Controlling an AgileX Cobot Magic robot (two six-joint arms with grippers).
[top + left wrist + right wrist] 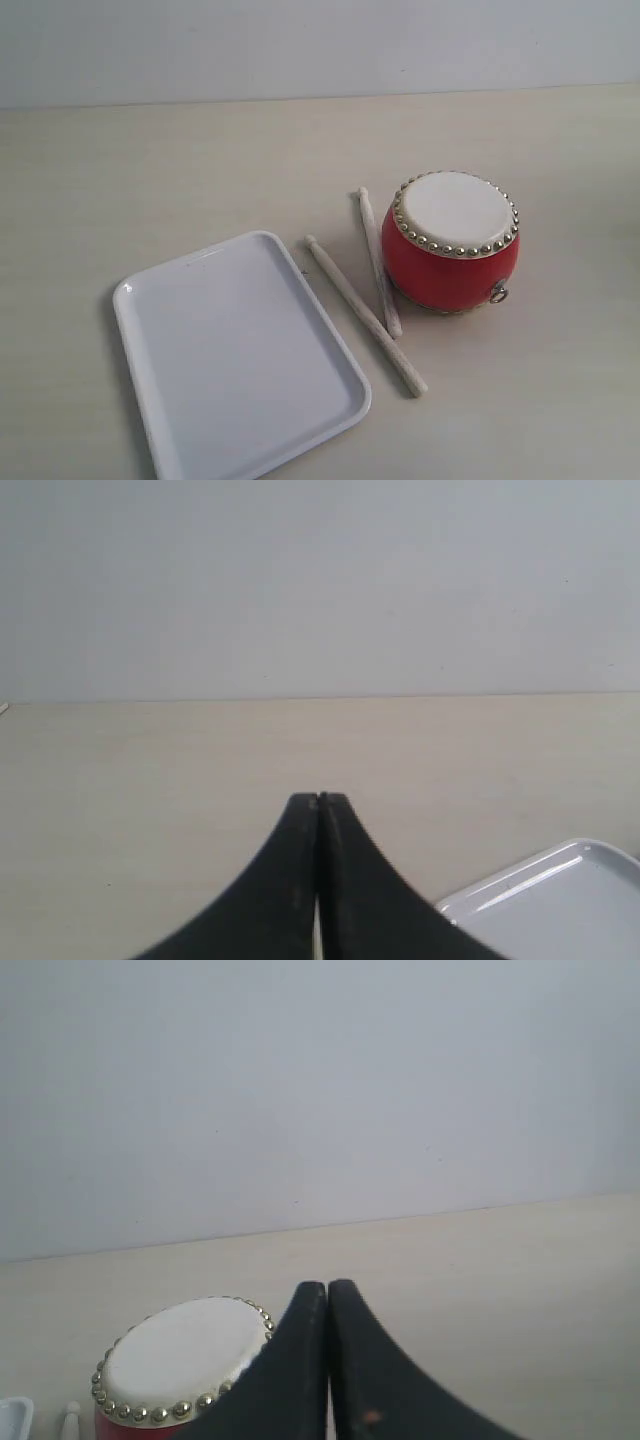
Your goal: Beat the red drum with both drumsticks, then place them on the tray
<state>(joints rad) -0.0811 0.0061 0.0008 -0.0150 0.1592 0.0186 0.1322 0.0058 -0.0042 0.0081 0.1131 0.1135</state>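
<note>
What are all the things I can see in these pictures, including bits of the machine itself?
red drum: one, glossy red with a cream-white head and brass studs, standing on the table to the right in the exterior view
drumsticks: two, pale cream, lying on the table between the tray and the drum, in a narrow V
tray: one, white, flat on the table to the left, nothing in it
table: one, pale beige, under everything
wall: one, plain light grey, behind the table
left tool: one, black, shut and holding nothing
right tool: one, black, shut and holding nothing, near the drum
</note>
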